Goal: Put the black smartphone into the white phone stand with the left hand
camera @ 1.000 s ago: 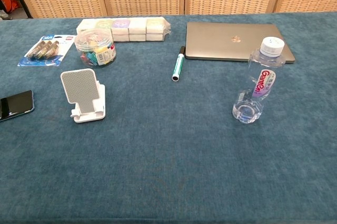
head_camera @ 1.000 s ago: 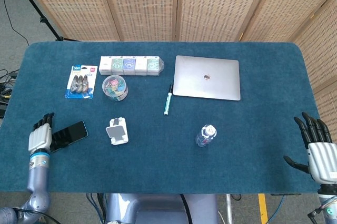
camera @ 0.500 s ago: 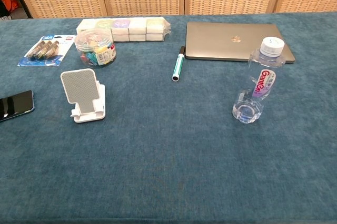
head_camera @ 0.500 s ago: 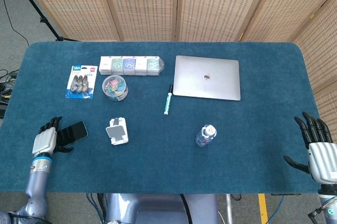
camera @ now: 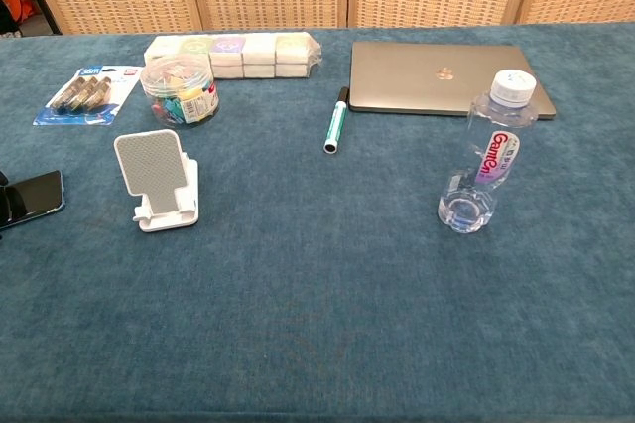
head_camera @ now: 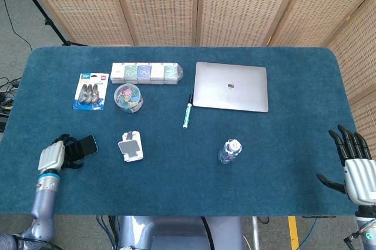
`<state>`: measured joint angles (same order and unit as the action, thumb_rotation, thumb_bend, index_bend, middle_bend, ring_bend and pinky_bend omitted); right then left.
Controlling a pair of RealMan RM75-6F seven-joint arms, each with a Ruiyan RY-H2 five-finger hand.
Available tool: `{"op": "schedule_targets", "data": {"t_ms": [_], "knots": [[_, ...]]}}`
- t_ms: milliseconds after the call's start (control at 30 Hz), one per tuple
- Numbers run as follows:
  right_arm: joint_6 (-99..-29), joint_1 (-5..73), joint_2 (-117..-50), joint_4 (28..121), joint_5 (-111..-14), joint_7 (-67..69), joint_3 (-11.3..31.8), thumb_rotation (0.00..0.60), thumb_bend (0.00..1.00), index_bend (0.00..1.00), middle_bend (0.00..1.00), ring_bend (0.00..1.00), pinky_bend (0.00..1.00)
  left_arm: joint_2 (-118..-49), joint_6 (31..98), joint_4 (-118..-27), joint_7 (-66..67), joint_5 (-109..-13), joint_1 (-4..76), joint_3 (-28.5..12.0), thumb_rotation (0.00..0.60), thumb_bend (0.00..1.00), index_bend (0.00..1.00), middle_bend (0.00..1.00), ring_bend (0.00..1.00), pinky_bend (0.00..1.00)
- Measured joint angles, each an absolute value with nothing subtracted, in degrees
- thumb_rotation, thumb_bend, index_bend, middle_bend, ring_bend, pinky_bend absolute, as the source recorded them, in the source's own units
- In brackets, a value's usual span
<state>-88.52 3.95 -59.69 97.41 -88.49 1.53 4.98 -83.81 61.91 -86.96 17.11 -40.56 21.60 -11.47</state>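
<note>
curling its fingers point(head_camera: 69, 146) over the black smartphone point(head_camera: 87, 144), the left hand point(head_camera: 53, 157) leaves the white phone stand point(head_camera: 130, 146) empty.

The left hand point(head_camera: 54, 155) has curled in over the near end of the black smartphone point(head_camera: 86, 144), where a second ago its fingers lay stretched out forward beside that end. More of the phone is covered now, only its far end showing. In the chest view a dark fingertip has crept in at the frame's left edge, on the phone.
</note>
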Motion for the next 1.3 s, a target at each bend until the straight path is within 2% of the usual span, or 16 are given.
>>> {"op": "schedule_targets", "data": {"t_ms": [500, 800, 1067, 1300], "knots": [[-87.92, 4.17, -59.78, 97.31, -88.29, 1.61, 4.92, 0.600, 0.00, 0.00, 0.00, 0.00, 0.00, -86.41, 64.26, -84.80, 16.25, -39.09, 21.25, -12.41, 0.600, 0.02, 0.34, 0.19, 0.16, 0.29], [-87.51, 4.31, -59.78, 97.30, -88.11, 1.81, 4.88, 0.600, 0.00, 0.00, 0.00, 0.00, 0.00, -87.04, 64.43, -84.66, 16.14, -38.16, 21.20, -12.83, 0.600, 0.15, 0.34, 0.20, 0.22, 0.36], [-87.31, 4.41, -59.74, 97.35, -88.03, 2.06, 4.87, 0.600, 0.00, 0.00, 0.00, 0.00, 0.00, -87.38, 65.12, -84.50, 16.62, -37.54, 21.18, -13.16, 0.600, 0.28, 0.49, 0.33, 0.33, 0.46], [-87.40, 4.39, -59.71, 97.38, -88.12, 2.19, 4.85, 0.600, 0.00, 0.00, 0.00, 0.00, 0.00, -87.94, 67.21, -84.17, 14.42, -40.21, 20.33, -13.39, 0.600, 0.30, 0.51, 0.35, 0.34, 0.46]]}}
